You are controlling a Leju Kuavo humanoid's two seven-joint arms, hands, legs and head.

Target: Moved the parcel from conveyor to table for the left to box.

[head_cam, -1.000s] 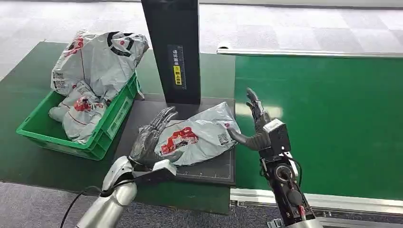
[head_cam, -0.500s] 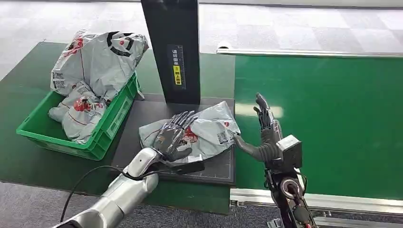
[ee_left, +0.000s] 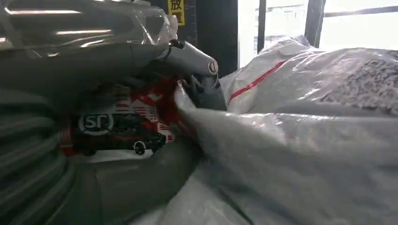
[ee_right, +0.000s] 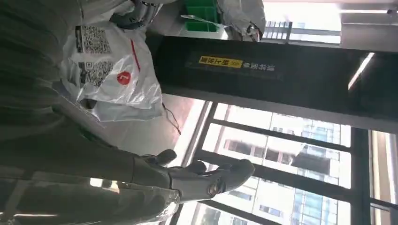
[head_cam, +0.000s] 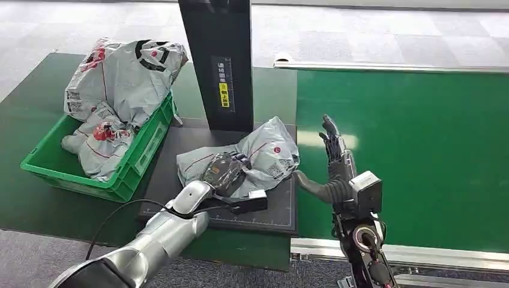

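Gripping parcel point(head_cam: 264, 153), left hand point(head_cam: 223, 173)

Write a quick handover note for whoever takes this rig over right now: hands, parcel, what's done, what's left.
Left hand: fingers curled into the grey parcel, gripping it.
Right hand: open, upright beside the parcel's edge, holding nothing.
Parcel lies bunched on the dark mat, off the conveyor.
Done: transfer to the table.
Left: lift it into the green box, which already holds other parcels.

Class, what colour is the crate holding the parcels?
Green; the crate shows best in the head view.
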